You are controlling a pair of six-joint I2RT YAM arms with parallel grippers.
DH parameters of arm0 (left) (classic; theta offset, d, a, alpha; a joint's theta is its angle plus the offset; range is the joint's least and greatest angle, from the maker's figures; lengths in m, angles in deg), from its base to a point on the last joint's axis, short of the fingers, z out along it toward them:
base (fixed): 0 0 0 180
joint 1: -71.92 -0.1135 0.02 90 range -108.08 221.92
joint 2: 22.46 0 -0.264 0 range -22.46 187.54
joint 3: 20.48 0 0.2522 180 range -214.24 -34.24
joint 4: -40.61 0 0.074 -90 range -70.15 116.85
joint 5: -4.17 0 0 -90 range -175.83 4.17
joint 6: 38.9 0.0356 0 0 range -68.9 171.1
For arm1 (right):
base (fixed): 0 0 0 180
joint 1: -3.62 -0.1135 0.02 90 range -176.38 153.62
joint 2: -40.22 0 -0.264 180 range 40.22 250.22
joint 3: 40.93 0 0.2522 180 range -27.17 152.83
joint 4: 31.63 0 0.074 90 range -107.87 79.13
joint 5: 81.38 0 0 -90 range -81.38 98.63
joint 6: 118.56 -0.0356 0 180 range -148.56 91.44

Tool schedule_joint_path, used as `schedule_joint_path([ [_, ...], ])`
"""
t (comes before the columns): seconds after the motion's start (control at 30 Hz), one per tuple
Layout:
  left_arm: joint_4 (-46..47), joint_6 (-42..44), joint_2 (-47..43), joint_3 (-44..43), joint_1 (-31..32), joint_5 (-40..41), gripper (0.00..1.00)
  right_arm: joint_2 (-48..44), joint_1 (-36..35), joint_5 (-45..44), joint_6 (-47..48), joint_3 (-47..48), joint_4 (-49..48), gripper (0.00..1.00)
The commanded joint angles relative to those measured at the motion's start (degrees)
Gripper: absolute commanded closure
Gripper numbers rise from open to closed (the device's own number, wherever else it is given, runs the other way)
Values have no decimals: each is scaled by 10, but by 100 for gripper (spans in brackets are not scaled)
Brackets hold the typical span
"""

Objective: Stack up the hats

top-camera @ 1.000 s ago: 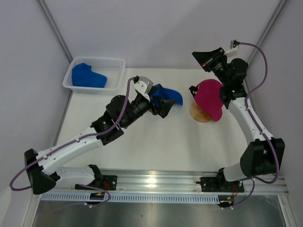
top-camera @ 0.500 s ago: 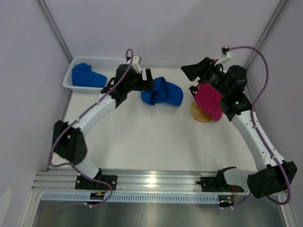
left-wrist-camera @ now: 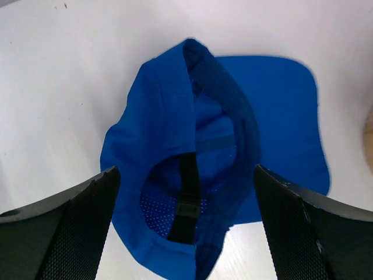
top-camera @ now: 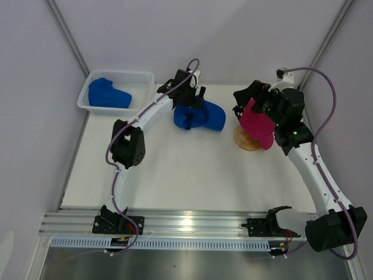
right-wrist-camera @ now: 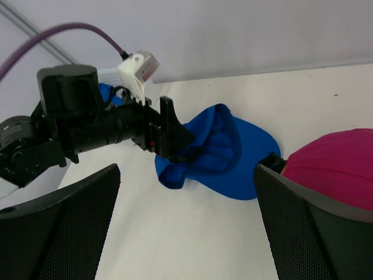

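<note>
Left tool (left-wrist-camera: 185, 170): jaws spread wide, nothing held. It hangs directly over the loose blue hat (left-wrist-camera: 175, 116), one finger to each side and neither touching the fabric. That hat lies upside down on the desk (top-camera: 175, 169), hollow and back strap facing up, brim pointing toward the stand.

Right tool (right-wrist-camera: 185, 169): jaws spread wide, nothing between them. It sits just beside the magenta hat (top-camera: 258, 123) on its far-left side. I cannot tell whether a finger brushes the cloth.

Progress, my judgement: the magenta hat rests on the wooden stand (top-camera: 246, 142), so the pile has begun. Whether a second magenta one lies under it I cannot tell. Left to do: the loose blue hat, near the stand but not touching it, and the other blue hat (top-camera: 106, 93) in the white basket (top-camera: 143, 76) at the far left corner.

Room: the near half of the desk is bare and good for swinging through. The back wall stands close behind both tools. My two arms face each other across the gap between the loose hat and the stand, so a carry toward the stand needs the right tool lifted aside first.
</note>
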Motion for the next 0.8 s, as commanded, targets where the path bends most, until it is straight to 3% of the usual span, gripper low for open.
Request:
schedule_joint_path([
  [0.0,-71,68,29,-46,7,1,3,-21,15,-29,8,0,-13,1],
  [0.17,-126,101,85,-104,17,76,4,-25,29,-34,-10,-3,-22,1],
  [0.27,-146,118,94,-97,19,95,7,-30,33,-38,-11,-6,-23,1],
  [0.47,-138,129,91,-68,18,112,26,-26,39,-38,-25,-19,-29,1],
  [0.63,-125,108,83,-73,11,149,65,-18,39,-24,-36,-21,-33,1],
  [0.67,-117,102,75,-72,9,148,80,-16,40,-18,-40,-21,-36,0],
  [0.73,-82,80,35,-41,0,134,99,-2,37,1,-53,-21,-49,1],
  [0.77,-65,75,20,-30,-3,125,99,4,33,6,-57,-20,-50,1],
])
